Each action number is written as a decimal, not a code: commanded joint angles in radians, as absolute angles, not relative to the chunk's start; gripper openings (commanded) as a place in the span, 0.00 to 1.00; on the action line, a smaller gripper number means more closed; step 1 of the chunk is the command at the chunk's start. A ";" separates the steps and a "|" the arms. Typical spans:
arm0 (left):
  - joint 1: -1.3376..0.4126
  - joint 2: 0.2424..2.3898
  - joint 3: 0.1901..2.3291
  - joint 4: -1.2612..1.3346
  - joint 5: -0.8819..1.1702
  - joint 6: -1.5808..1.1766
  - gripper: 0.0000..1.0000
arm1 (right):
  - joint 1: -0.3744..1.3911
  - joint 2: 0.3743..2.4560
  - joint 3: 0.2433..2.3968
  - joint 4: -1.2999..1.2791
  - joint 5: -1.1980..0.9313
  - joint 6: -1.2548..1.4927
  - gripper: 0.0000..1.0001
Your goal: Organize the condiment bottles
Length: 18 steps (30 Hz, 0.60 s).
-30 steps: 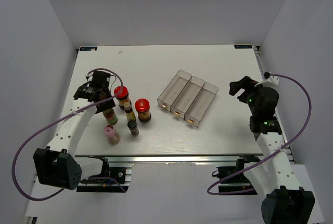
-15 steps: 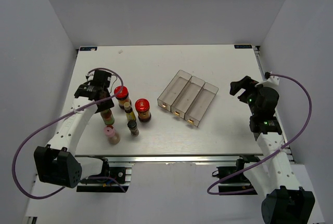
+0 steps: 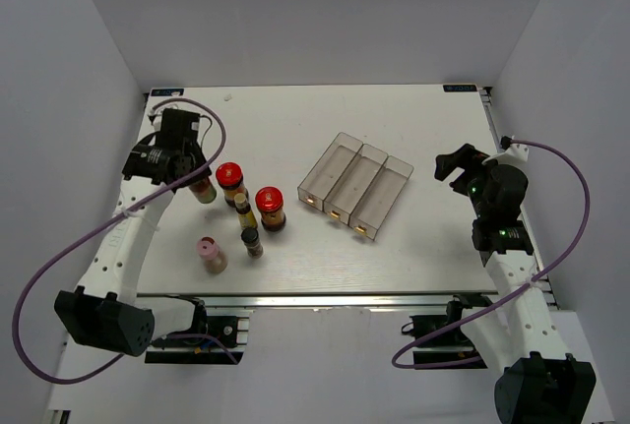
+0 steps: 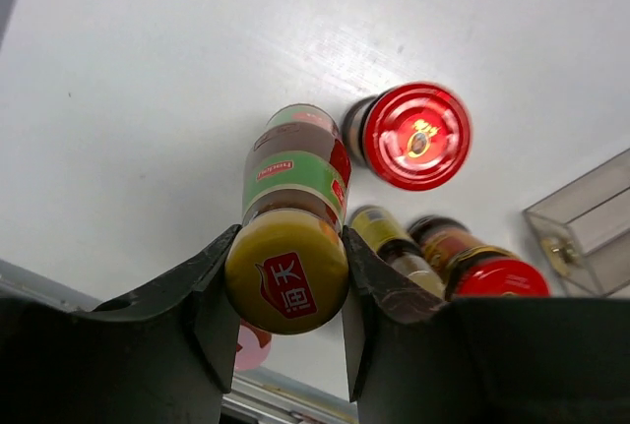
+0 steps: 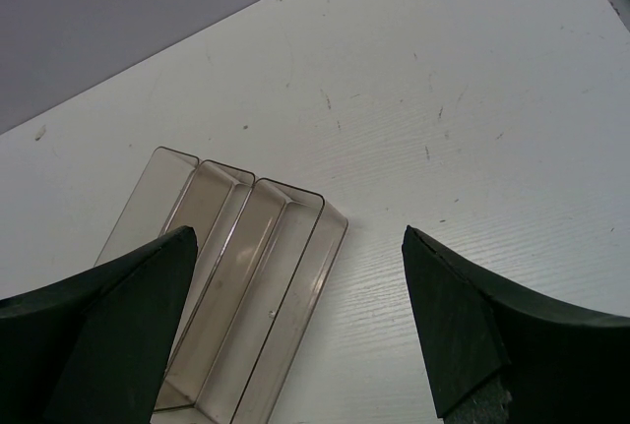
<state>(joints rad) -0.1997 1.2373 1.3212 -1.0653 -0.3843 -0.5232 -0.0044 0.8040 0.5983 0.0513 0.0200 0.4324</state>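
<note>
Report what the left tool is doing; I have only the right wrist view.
Observer: The left tool is shut on the tall yellow-capped bottle.
Operator: Name its nearest neighbour.
Observer: A red-lidded jar, just to its right.
Operator: Locate the bottle nearest the arms.
Observer: The pink bottle, upright at the front of the group.

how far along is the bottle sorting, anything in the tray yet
Nothing is done: the tray has three empty compartments. In hand: the left gripper is shut on the cap of the tall yellow-capped bottle. Left: that bottle plus two red-lidded jars, the small yellow-capped bottle, the black-capped bottle and the pink bottle on the table. The right gripper is open near the tray.
</note>
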 commanded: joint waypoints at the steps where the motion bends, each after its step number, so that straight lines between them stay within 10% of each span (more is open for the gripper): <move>1: -0.204 1.174 1.463 -1.034 -0.433 -0.515 0.08 | -0.006 0.790 0.598 0.069 0.031 0.411 0.89; 18: -0.235 1.244 1.598 -0.821 -0.163 -0.545 0.00 | -0.006 0.844 0.604 0.074 0.032 0.410 0.89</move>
